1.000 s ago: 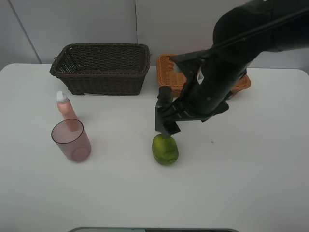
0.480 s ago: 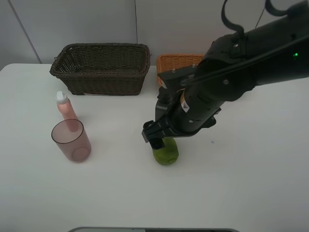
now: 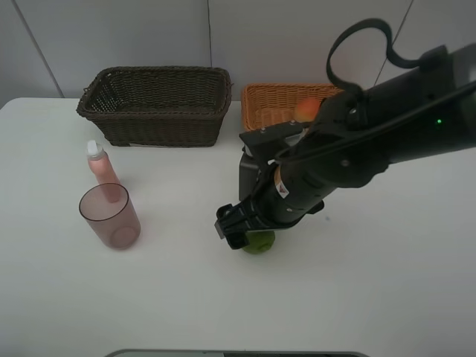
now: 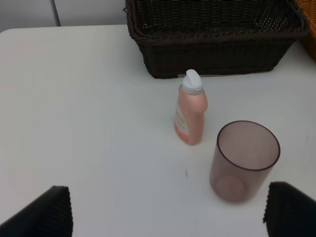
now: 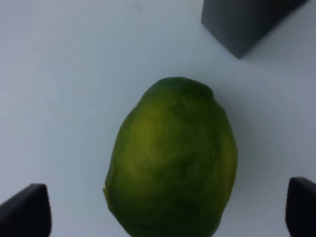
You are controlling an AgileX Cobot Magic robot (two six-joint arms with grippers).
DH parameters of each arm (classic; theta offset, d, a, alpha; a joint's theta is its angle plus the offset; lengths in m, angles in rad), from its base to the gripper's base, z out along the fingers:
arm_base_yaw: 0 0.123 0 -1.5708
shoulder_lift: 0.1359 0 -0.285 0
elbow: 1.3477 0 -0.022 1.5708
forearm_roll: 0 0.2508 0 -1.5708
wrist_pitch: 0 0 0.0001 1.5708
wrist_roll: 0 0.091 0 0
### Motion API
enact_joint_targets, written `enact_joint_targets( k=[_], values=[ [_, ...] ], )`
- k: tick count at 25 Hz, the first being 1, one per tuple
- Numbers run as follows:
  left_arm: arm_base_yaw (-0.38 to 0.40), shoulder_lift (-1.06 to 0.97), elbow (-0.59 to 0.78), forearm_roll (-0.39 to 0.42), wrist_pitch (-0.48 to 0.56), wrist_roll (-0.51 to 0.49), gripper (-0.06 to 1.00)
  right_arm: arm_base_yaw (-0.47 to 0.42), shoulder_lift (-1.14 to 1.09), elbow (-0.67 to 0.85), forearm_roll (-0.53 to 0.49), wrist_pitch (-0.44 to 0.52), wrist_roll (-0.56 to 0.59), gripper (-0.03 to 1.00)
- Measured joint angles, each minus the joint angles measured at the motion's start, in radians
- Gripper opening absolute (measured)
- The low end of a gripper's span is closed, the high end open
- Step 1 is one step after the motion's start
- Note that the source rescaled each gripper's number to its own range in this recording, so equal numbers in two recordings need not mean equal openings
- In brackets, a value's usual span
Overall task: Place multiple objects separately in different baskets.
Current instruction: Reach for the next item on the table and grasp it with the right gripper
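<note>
In the right wrist view alone, green fruit [image 5: 170, 158] between spread fingertips [image 5: 25, 210].

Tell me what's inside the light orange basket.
One orange-red fruit shows inside the light orange basket; the right arm covers its right part, so anything else there is hidden.

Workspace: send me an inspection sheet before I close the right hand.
Surface: white table, no spills seen.
Job's things: green lime-like fruit lying on the table; slim pink bottle with white cap and translucent pink cup upright, side by side; dark brown woven basket and light orange woven basket at the back, an orange-red fruit in the latter.
Clutter: dark grey block-like object just behind the lime.
Hands: right hand open, fingers either side of the lime; left hand open over bare table.
Cables: black cable loop above the right arm.
Surroundings: pale wall panels.
</note>
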Motion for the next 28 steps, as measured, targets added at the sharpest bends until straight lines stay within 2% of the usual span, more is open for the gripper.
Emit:
enact_joint_targets(
  k=[18, 28],
  values=[
    [0.000, 0.000, 0.000, 0.000, 0.000, 0.000, 0.99, 0.000, 0.101, 0.011, -0.033, -0.118, 0.000, 1.00],
    [0.000, 0.000, 0.000, 0.000, 0.000, 0.000, 0.99, 0.000, 0.134, 0.010, -0.052, -0.142, 0.000, 1.00]
  ],
)
